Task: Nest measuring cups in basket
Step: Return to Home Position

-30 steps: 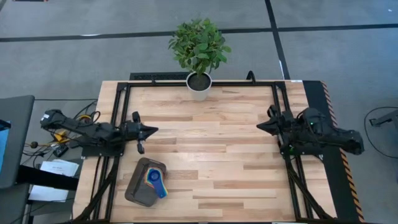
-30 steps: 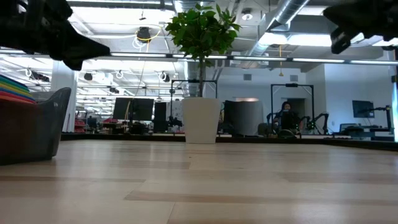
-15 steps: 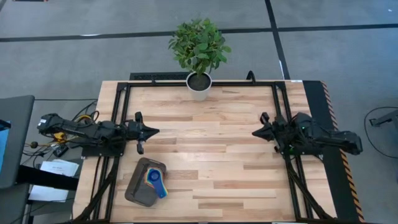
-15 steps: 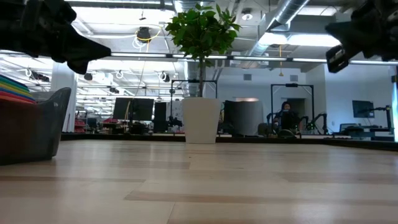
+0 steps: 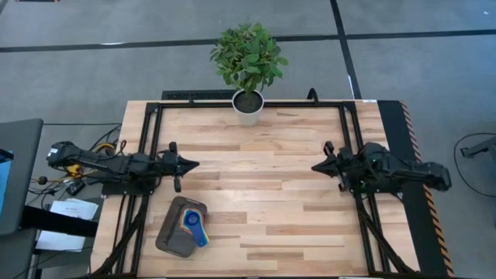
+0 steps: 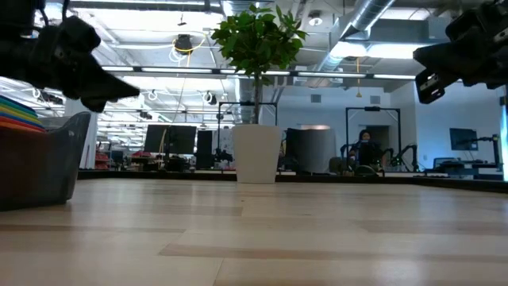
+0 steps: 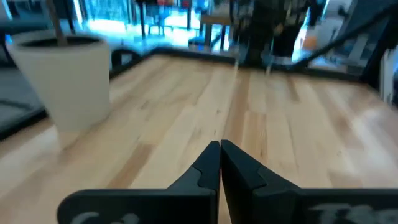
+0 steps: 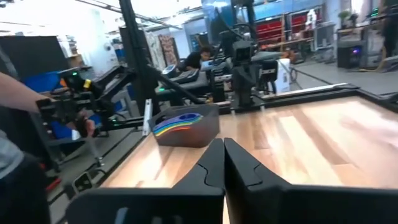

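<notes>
The dark grey basket sits near the table's near-left corner and holds the nested measuring cups, a stack with blue, yellow and red rims showing. In the right wrist view the basket shows the cups' coloured rims; in the low view the basket is at the left. My left gripper hangs shut over the table's left side, beyond the basket. My right gripper is shut over the right side. Both touch nothing.
A white pot with a green plant stands at the middle of the table's far edge. Black frame rails run along the left, right and far sides. Bare wood lies between the arms. A person's sleeve shows beyond the table.
My right gripper has moved toward the table's left, out over the wood, and dropped a little. My left gripper has stayed nearly in place, lowering slightly. The basket and cups have not moved.
</notes>
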Robot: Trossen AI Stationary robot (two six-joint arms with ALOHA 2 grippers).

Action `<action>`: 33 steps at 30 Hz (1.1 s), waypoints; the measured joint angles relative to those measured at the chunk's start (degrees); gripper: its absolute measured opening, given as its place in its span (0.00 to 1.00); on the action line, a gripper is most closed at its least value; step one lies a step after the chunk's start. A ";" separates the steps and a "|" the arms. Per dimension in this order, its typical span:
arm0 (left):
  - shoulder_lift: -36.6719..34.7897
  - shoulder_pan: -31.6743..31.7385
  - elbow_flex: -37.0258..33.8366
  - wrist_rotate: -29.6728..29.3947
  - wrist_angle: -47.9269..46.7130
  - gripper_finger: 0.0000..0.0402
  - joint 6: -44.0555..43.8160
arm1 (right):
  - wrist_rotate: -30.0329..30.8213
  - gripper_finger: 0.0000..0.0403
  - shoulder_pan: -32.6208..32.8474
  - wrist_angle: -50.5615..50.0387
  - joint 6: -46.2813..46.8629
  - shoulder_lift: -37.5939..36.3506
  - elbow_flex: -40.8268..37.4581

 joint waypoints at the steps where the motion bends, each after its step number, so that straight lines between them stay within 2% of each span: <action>1: -0.09 0.17 -0.01 0.01 -1.68 0.00 -0.24 | -0.02 0.03 -0.50 0.04 -0.09 -0.02 0.00; 8: -2.12 0.57 0.08 0.20 -0.85 0.00 3.61 | -0.15 0.03 -4.40 0.10 -1.52 -0.02 -0.02; 12: -9.17 0.57 1.26 -0.28 -5.28 0.00 8.08 | -3.39 0.02 -5.89 2.12 -0.72 -0.04 -0.02; 15: -16.44 0.58 0.66 0.40 -10.36 0.00 7.58 | -6.63 0.02 -5.96 0.62 -1.83 -0.01 -0.04; 20: -15.73 0.91 0.01 3.40 -9.29 0.00 6.79 | -6.94 0.04 -5.96 -0.21 -5.84 0.01 -0.04; 24: -15.83 1.02 -0.03 6.51 -9.59 0.00 6.65 | -6.27 0.03 -6.39 -0.26 -5.69 0.33 -0.04; 33: -15.78 1.02 -0.07 6.41 -9.66 0.00 4.46 | -6.16 0.11 -6.26 -0.67 -1.11 0.35 -0.07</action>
